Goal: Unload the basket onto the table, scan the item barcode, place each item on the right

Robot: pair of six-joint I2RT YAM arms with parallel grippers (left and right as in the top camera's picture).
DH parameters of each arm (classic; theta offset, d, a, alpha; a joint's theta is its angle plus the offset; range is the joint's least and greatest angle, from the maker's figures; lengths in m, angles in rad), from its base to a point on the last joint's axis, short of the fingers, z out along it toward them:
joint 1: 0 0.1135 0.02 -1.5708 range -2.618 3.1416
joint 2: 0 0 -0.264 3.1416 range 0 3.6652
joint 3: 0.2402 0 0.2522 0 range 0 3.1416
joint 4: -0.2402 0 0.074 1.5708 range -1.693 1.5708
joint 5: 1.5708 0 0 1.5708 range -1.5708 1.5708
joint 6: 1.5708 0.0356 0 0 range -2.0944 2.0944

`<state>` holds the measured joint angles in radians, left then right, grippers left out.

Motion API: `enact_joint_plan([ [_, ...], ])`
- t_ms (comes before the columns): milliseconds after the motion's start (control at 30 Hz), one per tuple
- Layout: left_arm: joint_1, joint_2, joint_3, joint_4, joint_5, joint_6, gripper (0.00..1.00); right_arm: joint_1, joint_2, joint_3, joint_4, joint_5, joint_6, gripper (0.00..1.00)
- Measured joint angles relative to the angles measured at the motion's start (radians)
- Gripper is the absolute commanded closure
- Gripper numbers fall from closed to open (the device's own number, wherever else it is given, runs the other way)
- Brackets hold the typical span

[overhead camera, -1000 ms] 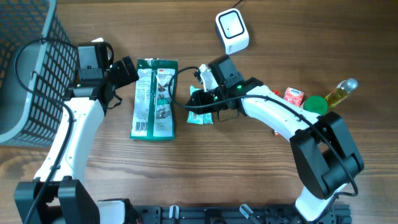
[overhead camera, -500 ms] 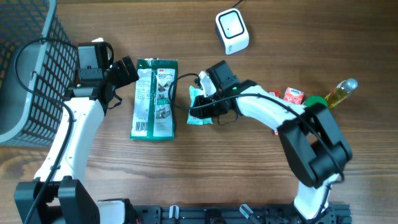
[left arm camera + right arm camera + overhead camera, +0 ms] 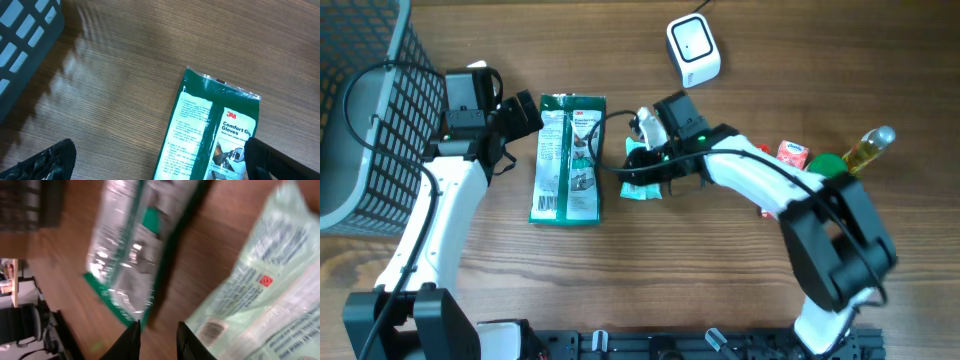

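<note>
Firstly, close beside the left gripper point(image 3: 527, 113), on its outer side: dark mesh basket point(image 3: 360, 110). Just ahead of its fingers, spread fully wide and gripping nothing: flat green glove packet point(image 3: 568, 158). Well apart from the right gripper point(image 3: 159, 340), behind it: white scanner point(image 3: 693, 48). Directly under the right gripper: pale green packet point(image 3: 260, 285) (printed side up), pinched or not, cannot tell; jaws narrow.

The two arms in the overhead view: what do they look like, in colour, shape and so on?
The left arm and right arm look alike: smooth, rounded white shells linked by chunky black joints, with a thin black cable looping beside each. Each ends in a black two-finger piece, the left tool and the right tool.
</note>
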<state>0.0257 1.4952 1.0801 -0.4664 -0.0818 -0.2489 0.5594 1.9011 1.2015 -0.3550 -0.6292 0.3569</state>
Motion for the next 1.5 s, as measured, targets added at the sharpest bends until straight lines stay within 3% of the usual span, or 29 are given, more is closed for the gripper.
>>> enact_joint_plan([
  [233, 0.000, 0.000, 0.000, 0.000, 0.000, 0.000, 0.00, 0.001, -0.014, -0.018, 0.023, 0.000, -0.004, 0.90],
  [500, 0.000, 0.000, 0.000, 0.000, 0.000, 0.000, 0.00, 0.004, 0.164, -0.015, 0.106, 0.008, -0.004, 0.89],
  [767, 0.000, 0.000, 0.000, 0.000, 0.000, 0.000, 0.00, 0.003, 0.189, -0.002, 0.140, -0.063, -0.003, 0.78],
  [967, 0.000, 0.000, 0.000, 0.000, 0.000, 0.000, 0.00, -0.030, 0.068, -0.006, 0.186, -0.075, 0.028, 0.61],
  [1133, 0.000, 0.000, 0.000, 0.000, 0.000, 0.000, 0.00, -0.039, -0.098, 0.001, 0.199, 0.147, 0.035, 0.57],
  [1300, 0.000, 0.000, 0.000, 0.000, 0.000, 0.000, 0.00, -0.040, -0.096, -0.003, -0.003, 0.444, 0.048, 0.57],
  [1500, 0.000, 0.000, 0.000, 0.000, 0.000, 0.000, 0.00, -0.040, -0.094, -0.037, -0.146, 0.605, 0.111, 0.57],
])
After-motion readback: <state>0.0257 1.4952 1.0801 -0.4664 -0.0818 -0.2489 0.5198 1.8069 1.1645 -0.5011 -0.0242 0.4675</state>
